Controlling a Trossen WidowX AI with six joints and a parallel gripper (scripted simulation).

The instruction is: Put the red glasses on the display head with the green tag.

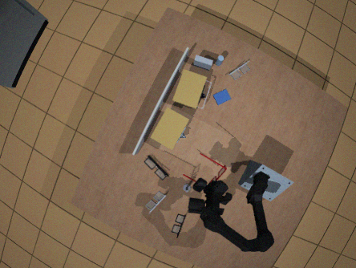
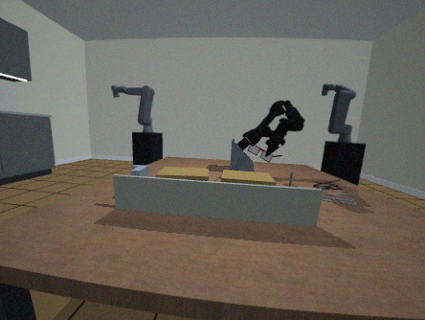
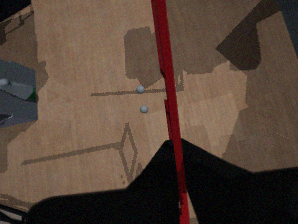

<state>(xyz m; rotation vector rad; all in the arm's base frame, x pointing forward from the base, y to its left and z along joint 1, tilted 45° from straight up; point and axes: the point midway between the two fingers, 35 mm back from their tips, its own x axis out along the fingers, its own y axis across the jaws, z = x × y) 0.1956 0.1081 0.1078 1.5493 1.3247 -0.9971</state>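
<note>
The red glasses (image 1: 221,172) (image 2: 266,156) (image 3: 172,107) are held in the air, tilted in the exterior view, with temples spread open. My gripper (image 2: 269,152) (image 3: 174,146) is shut on their frame; the exact grip spot is partly hidden by the fingers. The head with the green tag (image 3: 34,94) shows at the left edge of the wrist view; its yellow top (image 1: 170,128) (image 2: 248,177) is the one nearer the arm. The glasses are apart from it. The other head (image 1: 190,89) (image 2: 183,172) has a pale frame at its front.
A long pale wall (image 1: 160,102) (image 2: 215,200) stands behind both heads. Dark glasses (image 1: 156,168), pale glasses (image 1: 156,201) and another dark pair (image 1: 178,224) lie near the arm, with a small post (image 1: 187,188) beside. A blue square (image 1: 222,96) lies before the other head.
</note>
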